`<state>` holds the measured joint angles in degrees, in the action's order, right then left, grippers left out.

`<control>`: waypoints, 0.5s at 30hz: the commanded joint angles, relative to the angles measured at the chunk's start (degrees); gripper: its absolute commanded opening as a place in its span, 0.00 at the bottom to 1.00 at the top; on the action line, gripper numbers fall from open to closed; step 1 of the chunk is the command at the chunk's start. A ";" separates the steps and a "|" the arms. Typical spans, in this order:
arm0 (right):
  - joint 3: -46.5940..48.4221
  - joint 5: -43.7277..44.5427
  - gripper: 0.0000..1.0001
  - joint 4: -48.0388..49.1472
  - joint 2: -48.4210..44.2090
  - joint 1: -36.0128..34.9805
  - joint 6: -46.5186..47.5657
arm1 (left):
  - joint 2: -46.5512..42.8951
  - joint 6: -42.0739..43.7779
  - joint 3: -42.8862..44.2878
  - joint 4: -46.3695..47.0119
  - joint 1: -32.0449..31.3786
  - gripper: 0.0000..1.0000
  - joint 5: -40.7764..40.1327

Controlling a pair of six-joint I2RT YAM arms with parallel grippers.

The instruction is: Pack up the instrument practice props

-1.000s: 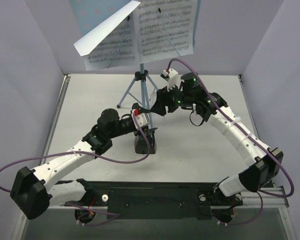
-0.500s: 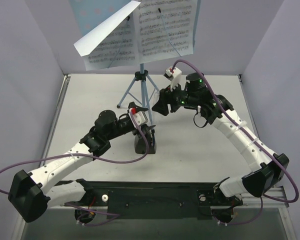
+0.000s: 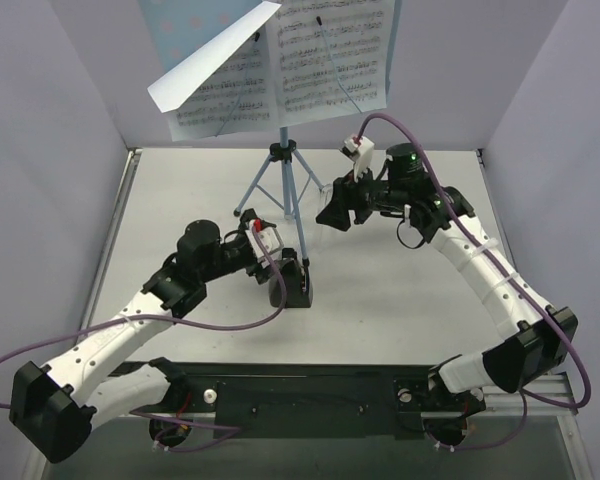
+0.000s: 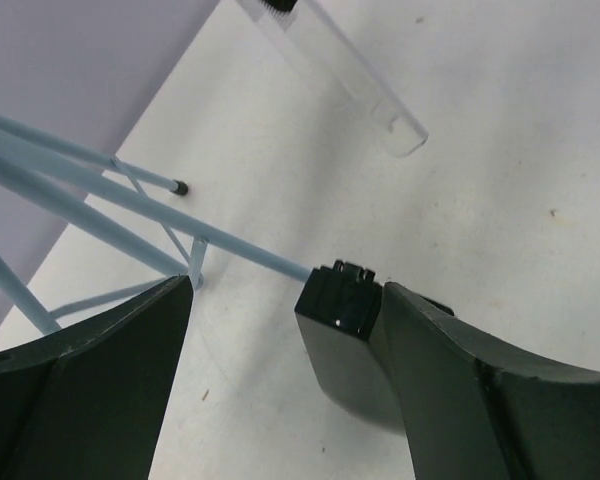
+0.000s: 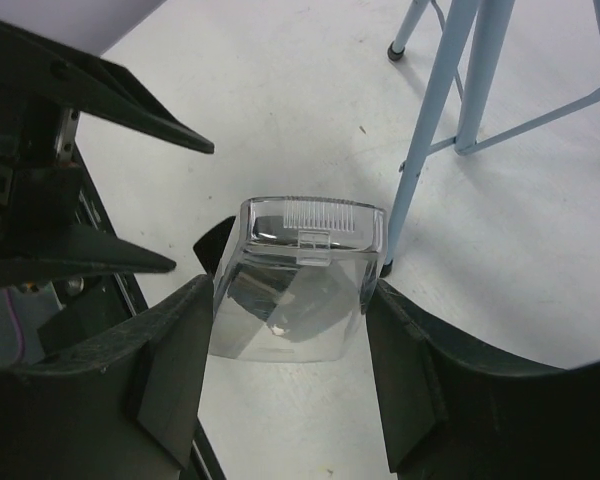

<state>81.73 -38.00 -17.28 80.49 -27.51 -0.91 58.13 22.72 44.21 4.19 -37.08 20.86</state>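
left pincer (image 4: 280, 300) stands wide open short of the dark metronome (image 4: 345, 340); behind the metronome, right pincer (image 5: 290, 330) clamps a clear cover (image 5: 295, 285).

Tripod legs (image 3: 258, 187) behind metronome (image 3: 298, 285), open table (image 3: 380, 300) rightward (bare)

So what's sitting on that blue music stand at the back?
White sheet-music pages rest on the music stand, one page flopping forward on the left. They cover most of its blue panel, so anything behind them is hidden.

One music stand (image 3: 283, 153), two sheet-music pages (image 3: 330, 55), one metronome (image 3: 292, 283) — and one clear cover (image 5: 298, 280).
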 commanded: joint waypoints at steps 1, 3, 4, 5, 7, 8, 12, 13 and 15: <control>-2.45 -10.85 0.00 0.14 1.51 2.72 9.49 | 0.93 5.31 5.44 -12.08 2.10 0.88 5.40; -3.68 -14.11 0.00 -0.74 1.51 3.16 16.59 | 3.99 6.19 7.99 -17.43 2.98 0.88 7.34; -4.04 -15.51 0.00 -1.96 1.34 3.07 19.25 | 4.71 6.46 9.22 -18.07 3.85 0.88 8.05; -5.26 -16.14 0.00 -2.49 1.25 3.07 25.02 | 6.28 6.55 9.67 -19.03 4.38 0.87 9.97; -6.58 -17.89 0.00 -3.89 0.99 2.99 32.15 | 8.74 7.16 11.42 -20.26 6.14 0.86 12.79; -6.94 -18.68 0.00 -4.08 0.73 2.99 35.94 | 9.63 8.12 12.82 -21.14 7.19 0.85 15.24; -8.61 -19.83 0.00 -5.05 0.63 2.81 44.48 | 15.16 13.65 17.57 -27.64 9.74 0.79 22.63; -9.04 -20.18 0.00 -4.87 0.81 2.90 45.11 | 16.39 15.58 18.80 -29.48 9.75 0.77 23.08; -9.48 -20.71 0.00 -4.17 1.34 2.81 46.26 | 17.89 16.56 19.86 -30.72 9.75 0.75 24.57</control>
<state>73.08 -53.30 -22.31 81.49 -24.47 35.18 73.38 33.10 59.99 -19.77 -28.01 38.22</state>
